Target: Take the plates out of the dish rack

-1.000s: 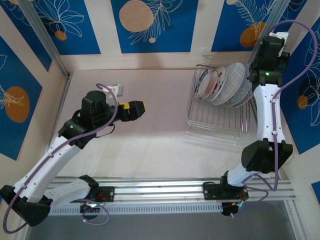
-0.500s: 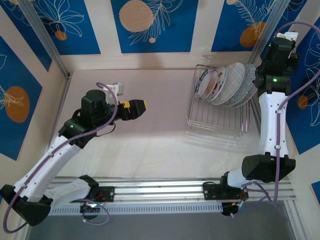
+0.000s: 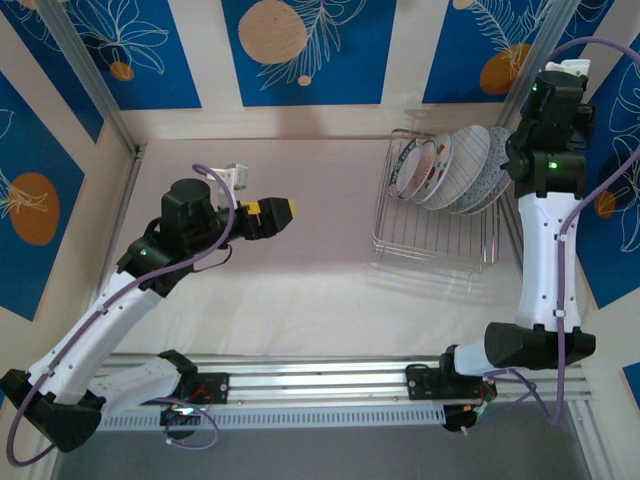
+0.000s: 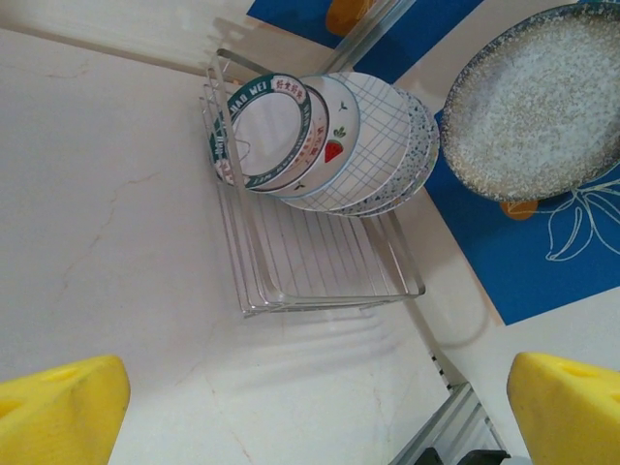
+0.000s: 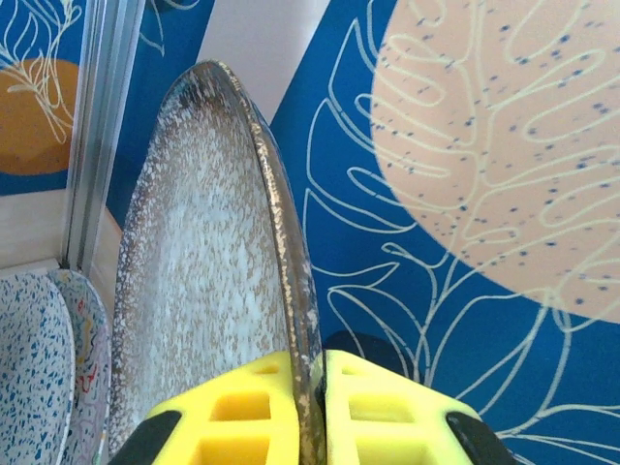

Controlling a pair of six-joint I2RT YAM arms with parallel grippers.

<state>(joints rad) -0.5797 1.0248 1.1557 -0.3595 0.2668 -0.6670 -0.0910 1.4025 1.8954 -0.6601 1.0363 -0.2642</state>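
Since a second ago our right end effector (image 5: 310,407) has risen, clamping the speckled plate (image 4: 533,102) clear of the rack (image 4: 291,262); our left end effector (image 4: 315,417) gapes wide.

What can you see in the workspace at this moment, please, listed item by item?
dish rack: one, silver wire, far right of the table.
plates in the rack: at least four, standing on edge at its far end; green-rimmed with lettering, white with a strawberry mark, crosshatched, blue-speckled.
grey speckled plate: one, held in the air clear of the rack, to its right.
table: one, pale marbled.
wall panels: blue with orange discs and white leaf lines, around the table.
left gripper: yellow fingers, open and empty, above the table's left half.
right gripper: yellow fingers, shut on the grey speckled plate's rim.
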